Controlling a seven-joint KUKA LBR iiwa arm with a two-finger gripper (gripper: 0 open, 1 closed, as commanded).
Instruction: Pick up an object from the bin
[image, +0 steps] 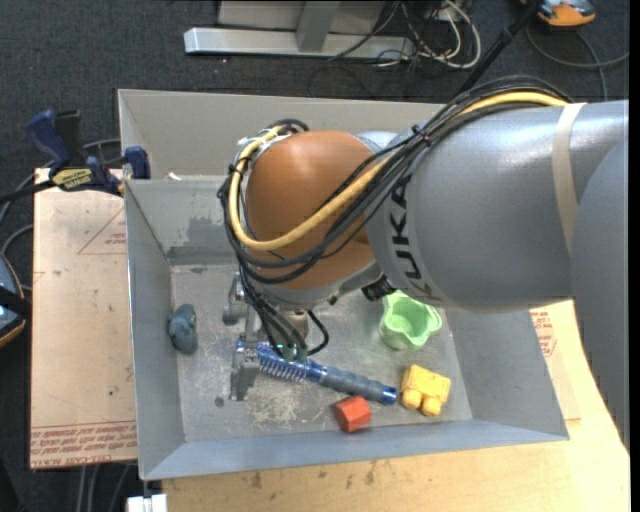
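**Claw low at the left end of a blue brush, mostly hidden by the arm**

The big grey arm (500, 200) comes in from the right and covers the far right part of the bin (150, 300). Its round orange cover (300, 200), with yellow and black cables (330, 225) wrapped over it, hides most of the claw (258, 368). Only some metal parts show below the cover, close to the bin floor. Whether the claw is spread or pressed together, I cannot tell; the cover and the dark cables hanging under it stand in the way. I also cannot tell if it touches the brush.

The blue brush (330, 378) lies flat in the near middle of the bin. It is long and thin, with a head of blue and white bristles at its left end, right at the claw, and a smooth blue handle that points to the right.

The handle's end is just beside a yellow block (425, 390). A small red block (351, 413) lies near the brush, by the near wall. A green cup (408, 322) with a wavy rim stands farther back on the right, partly under the arm. A grey-blue lump (182, 328) lies well apart at the left.

The bin floor is grey metal, scratched and dusty. Around the bin there is a dark floor (120, 40), and wires (440, 35) lie on it at the far side.
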